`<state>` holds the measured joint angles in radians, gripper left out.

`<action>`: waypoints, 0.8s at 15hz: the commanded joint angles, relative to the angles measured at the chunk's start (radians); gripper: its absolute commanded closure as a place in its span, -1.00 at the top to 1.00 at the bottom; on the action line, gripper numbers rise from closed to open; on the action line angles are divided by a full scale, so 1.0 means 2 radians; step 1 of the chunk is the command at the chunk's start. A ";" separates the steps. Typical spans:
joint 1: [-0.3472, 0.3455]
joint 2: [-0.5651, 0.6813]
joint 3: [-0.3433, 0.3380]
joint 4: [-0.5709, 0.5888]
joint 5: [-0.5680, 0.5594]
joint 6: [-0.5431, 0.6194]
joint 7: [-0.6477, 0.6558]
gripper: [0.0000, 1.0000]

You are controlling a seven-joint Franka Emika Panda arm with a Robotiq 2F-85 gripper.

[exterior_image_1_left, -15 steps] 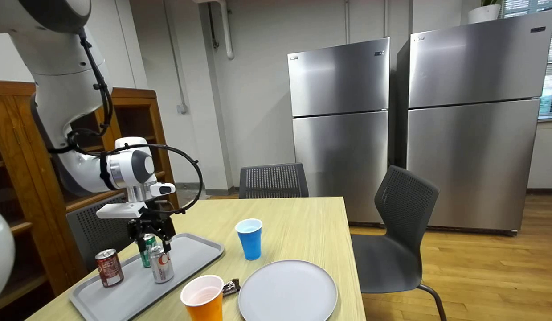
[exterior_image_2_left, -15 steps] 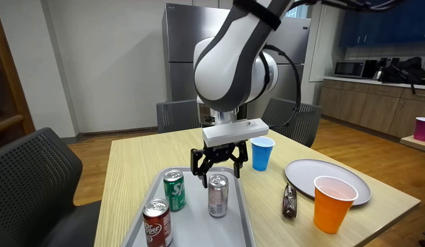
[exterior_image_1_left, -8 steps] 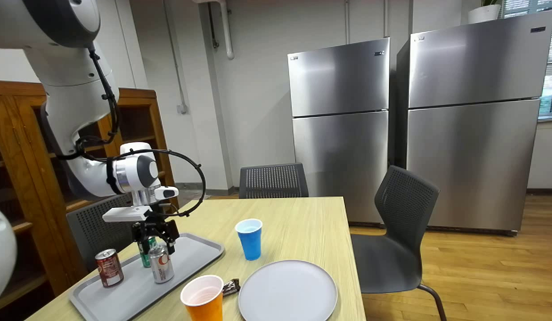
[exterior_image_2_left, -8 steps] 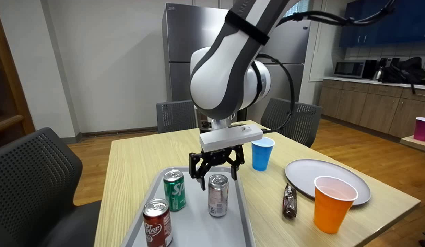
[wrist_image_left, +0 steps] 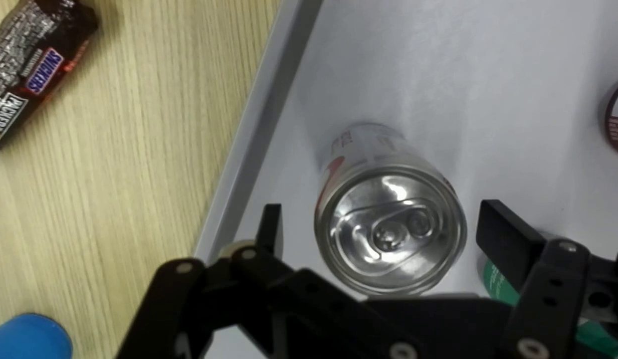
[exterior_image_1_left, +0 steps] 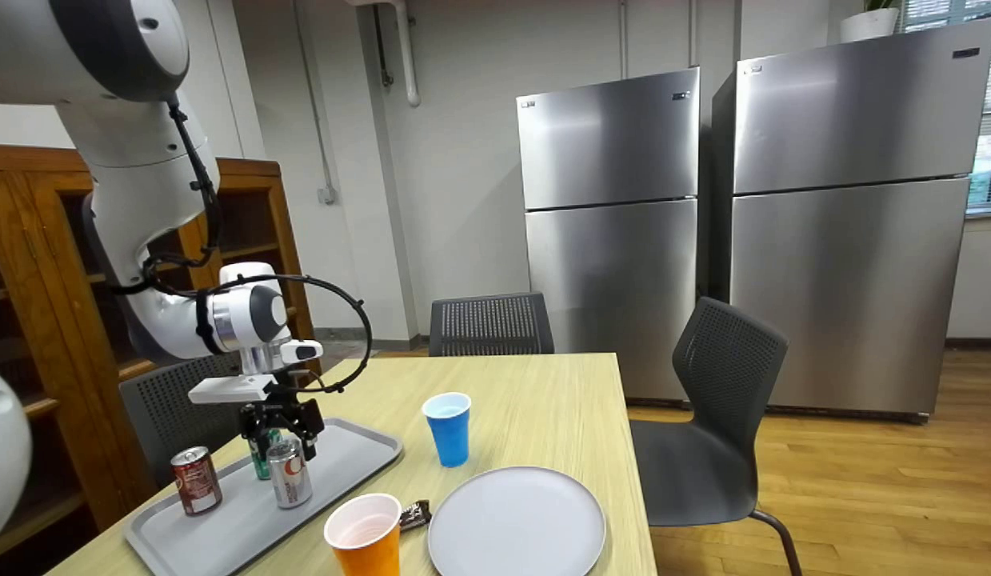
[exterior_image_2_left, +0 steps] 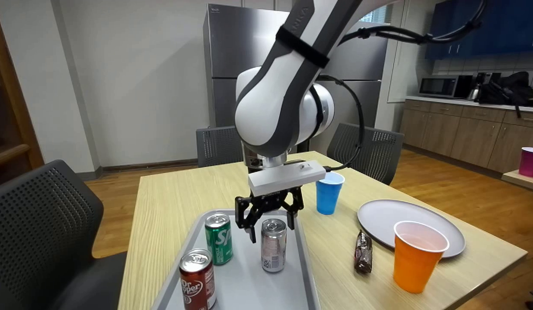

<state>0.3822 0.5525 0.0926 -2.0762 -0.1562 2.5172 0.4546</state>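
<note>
A silver soda can [exterior_image_2_left: 273, 252] stands upright on a grey tray [exterior_image_2_left: 253, 297]. Right above it my gripper [exterior_image_2_left: 271, 230] is open, fingers spread to either side of the can's top. In the wrist view the lid of the silver can [wrist_image_left: 388, 239] lies between the fingers, with a gap visible on both sides; nothing is gripped. A green Sprite can [exterior_image_2_left: 219, 241] stands close by on the tray, partly hidden behind a finger [wrist_image_left: 511, 229] in the wrist view. A dark red Dr Pepper can [exterior_image_2_left: 197, 280] is also on the tray, farther from the gripper.
Beside the tray lie a Snickers bar [wrist_image_left: 39, 65] and a blue cup [exterior_image_2_left: 328, 193]. An orange cup [exterior_image_2_left: 417, 262] and a round grey plate [exterior_image_1_left: 517, 528] stand farther along the table. Chairs surround the table, one dark chair [exterior_image_1_left: 703, 448] at its side.
The arm has come down, and the gripper has shifted slightly, bringing its open fingers lower around the silver can's top. Cans, tray, cups and plate have not moved.
</note>
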 commanded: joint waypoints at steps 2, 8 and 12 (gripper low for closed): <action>0.007 -0.001 -0.003 0.007 0.002 -0.013 -0.014 1.00; 0.009 -0.003 -0.003 0.003 0.002 -0.012 -0.012 1.00; 0.010 -0.005 -0.003 0.001 0.003 -0.012 -0.012 1.00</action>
<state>0.3931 0.5536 0.0926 -2.0761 -0.1561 2.5172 0.4507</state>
